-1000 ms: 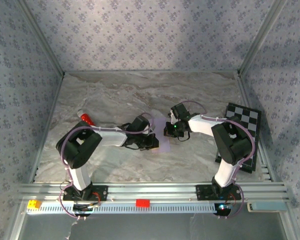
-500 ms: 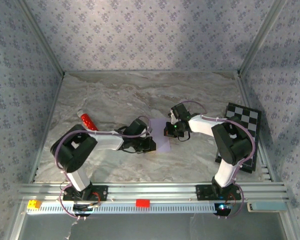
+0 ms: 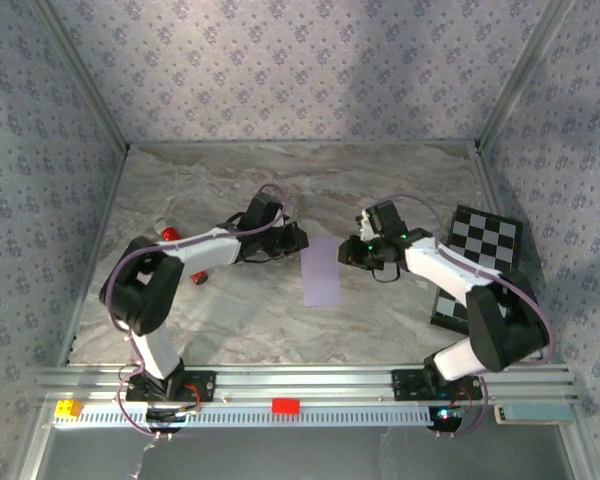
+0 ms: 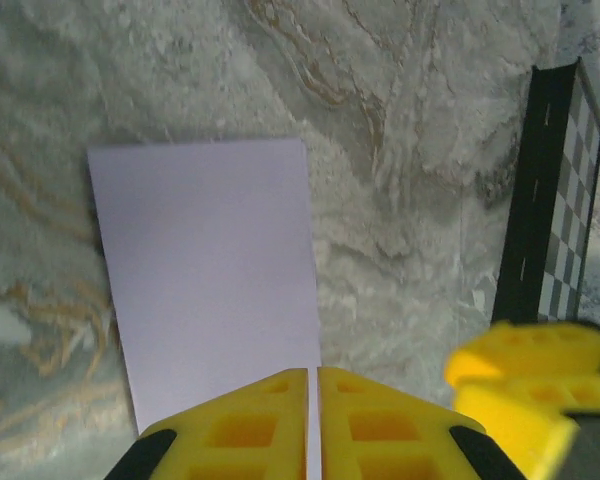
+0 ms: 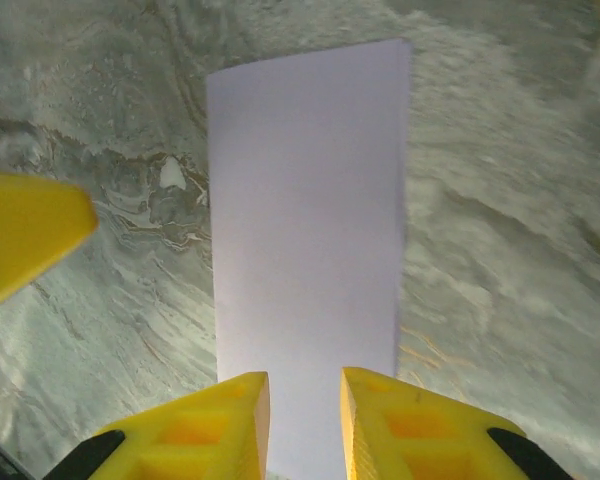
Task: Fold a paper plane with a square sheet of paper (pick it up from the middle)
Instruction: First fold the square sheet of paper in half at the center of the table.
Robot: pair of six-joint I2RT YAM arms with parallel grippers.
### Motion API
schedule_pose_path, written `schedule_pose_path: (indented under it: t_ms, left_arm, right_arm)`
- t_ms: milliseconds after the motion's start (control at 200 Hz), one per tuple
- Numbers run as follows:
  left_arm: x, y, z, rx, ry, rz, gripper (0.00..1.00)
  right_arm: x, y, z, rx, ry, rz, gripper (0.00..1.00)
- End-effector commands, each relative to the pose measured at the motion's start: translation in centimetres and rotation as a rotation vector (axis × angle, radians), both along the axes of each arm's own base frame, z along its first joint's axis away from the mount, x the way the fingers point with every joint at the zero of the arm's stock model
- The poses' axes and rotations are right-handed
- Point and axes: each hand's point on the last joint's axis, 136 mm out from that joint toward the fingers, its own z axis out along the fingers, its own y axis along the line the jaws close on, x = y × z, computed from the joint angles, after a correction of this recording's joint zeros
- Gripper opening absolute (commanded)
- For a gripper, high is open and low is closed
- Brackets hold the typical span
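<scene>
Top view: the lilac sheet of paper [image 3: 322,271] lies flat on the marble table [image 3: 230,190] at centre of frame. It reads as a tall narrow rectangle, not a square. I see neither side holding it.

I note the left claw [image 3: 299,240] just off the sheet's upper left corner. In the left wrist view its yellow fingers [image 4: 250,425] are pressed together with only a hairline between them, and the sheet runs up the frame from them.

I note the right claw [image 3: 347,253] just off the sheet's upper right edge. In the right wrist view its fingers [image 5: 200,430] stand a little apart, with lilac paper visible through the gap.

The checkered board [image 3: 483,245] is at right of frame, well apart from the sheet. The red cylinder [image 3: 169,233] is at left of frame.
</scene>
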Motion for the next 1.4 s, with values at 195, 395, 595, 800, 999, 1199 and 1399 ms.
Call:
schedule_pose_path:
  t_ms: [195, 395, 595, 800, 999, 1199, 1399]
  left_arm:
    - [2.9, -1.8, -2.8, 0.008, 0.064, -0.043, 0.12]
    - [3.6, -1.8, -4.4, 0.025, 0.09, -0.043, 0.12]
    - [2.9, -0.8, -6.9, 0.079, 0.125, -0.038, 0.11]
    - [1.6, 0.1, -9.5, 0.097, 0.168, -0.031, 0.11]
    - [0.7, 0.7, -11.0, 0.103, 0.196, -0.019, 0.11]
    - [0.7, 0.6, -11.0, 0.096, 0.194, -0.022, 0.11]
    - [1.0, 0.2, -10.7, 0.085, 0.189, -0.028, 0.11]
  right_arm:
    - [-5.8, -0.9, -3.5, 0.096, 0.24, -0.049, 0.26]
    - [-6.6, -0.9, -4.2, 0.107, 0.275, -0.057, 0.28]
    - [-7.3, -0.8, -4.7, 0.097, 0.298, -0.033, 0.31]
    - [-8.1, 0.2, -5.2, 0.098, 0.33, 0.006, 0.34]
    - [-8.3, 0.4, -5.9, 0.09, 0.353, -0.012, 0.39]
    - [-7.9, 1.3, -5.7, 0.137, 0.365, -0.007, 0.41]
    - [-7.0, 2.2, -5.7, 0.189, 0.366, -0.013, 0.41]
